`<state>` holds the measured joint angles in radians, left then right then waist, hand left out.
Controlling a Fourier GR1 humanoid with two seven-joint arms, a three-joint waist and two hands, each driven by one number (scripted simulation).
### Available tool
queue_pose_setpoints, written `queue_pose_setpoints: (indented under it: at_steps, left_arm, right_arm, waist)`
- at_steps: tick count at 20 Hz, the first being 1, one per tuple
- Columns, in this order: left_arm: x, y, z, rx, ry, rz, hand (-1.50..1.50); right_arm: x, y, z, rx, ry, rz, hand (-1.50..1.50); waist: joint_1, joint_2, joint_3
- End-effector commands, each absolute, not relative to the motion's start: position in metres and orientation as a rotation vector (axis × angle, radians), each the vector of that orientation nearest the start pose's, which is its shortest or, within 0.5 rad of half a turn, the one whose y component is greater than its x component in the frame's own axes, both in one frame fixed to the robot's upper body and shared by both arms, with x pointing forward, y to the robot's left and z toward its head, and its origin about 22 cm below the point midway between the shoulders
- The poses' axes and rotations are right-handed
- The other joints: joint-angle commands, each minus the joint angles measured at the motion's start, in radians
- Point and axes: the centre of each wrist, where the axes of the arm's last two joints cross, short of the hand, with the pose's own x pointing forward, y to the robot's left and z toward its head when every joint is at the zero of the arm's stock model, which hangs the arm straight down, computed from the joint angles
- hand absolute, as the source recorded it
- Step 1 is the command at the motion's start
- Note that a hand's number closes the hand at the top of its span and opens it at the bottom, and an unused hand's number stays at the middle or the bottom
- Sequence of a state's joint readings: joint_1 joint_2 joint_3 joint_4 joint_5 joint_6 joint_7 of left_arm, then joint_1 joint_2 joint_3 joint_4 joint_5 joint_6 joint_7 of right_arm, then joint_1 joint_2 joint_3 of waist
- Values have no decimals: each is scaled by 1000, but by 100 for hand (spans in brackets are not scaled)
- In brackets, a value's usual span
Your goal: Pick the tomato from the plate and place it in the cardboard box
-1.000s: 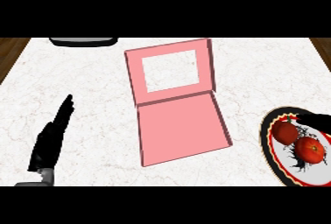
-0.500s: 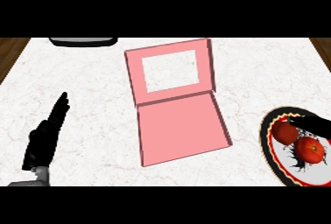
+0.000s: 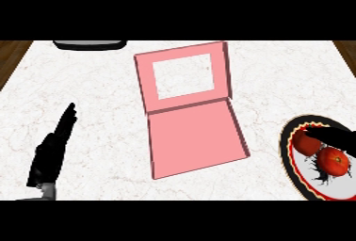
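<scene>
The tomato [image 3: 335,162] is red and shows as two round fruits, lying on a white plate with a dark patterned rim [image 3: 286,149] at the counter's right edge. My right hand [image 3: 337,140] comes in from the right; its straight black fingers lie across the tomato's top, and the palm is cut off by the view's edge. The pink cardboard box [image 3: 195,139] lies open in the middle of the counter, with its windowed lid [image 3: 181,52] folded back away from me. Far to the left, my left hand [image 3: 50,153] rests open with its fingers pointing up.
A dark rounded object [image 3: 90,44] sits at the counter's far edge, upper left. The white marble counter [image 3: 90,84] ends in brown wood [image 3: 12,49] at both far corners. The plate runs partly out of view at the right.
My right hand's fingers have slid further left over the plate and now cover the tomato's top. The left hand has shifted only slightly.
</scene>
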<state>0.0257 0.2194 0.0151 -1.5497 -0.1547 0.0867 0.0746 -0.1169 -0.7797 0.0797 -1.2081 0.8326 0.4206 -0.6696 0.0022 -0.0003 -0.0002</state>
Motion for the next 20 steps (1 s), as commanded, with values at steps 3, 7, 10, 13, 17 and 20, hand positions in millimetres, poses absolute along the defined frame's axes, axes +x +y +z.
queue_pose_setpoints:
  at_steps: [3, 7, 10, 13, 17, 20]
  left_arm:
    - [239, 285, 12, 379, -1442, -207, 0]
    - [237, 280, 10, 386, -1447, -194, 0]
    - [254, 269, 12, 379, -1441, -202, 0]
    - [230, 267, 8, 383, -1459, -181, 0]
    - [239, 287, 3, 391, -1453, -185, 0]
    - [237, 280, 26, 405, -1440, -199, 0]
  right_arm:
    - [267, -439, 46, -318, -1109, 1664, -150]
    - [267, -416, 39, -278, -1081, 1665, -150]
    - [259, -420, 29, -267, -1122, 1654, 150]
    - [252, -418, 18, -444, -1229, 1664, 150]
    - [266, -417, 25, -505, -1339, 1649, 150]
    - [268, -428, 41, -514, -1396, 1616, 150]
  waist:
    - [3, 1, 0]
    - [0, 0, 0]
    - [-4, 0, 0]
    - [-3, -1, 0]
    - [-1, 0, 0]
    - [0, 0, 0]
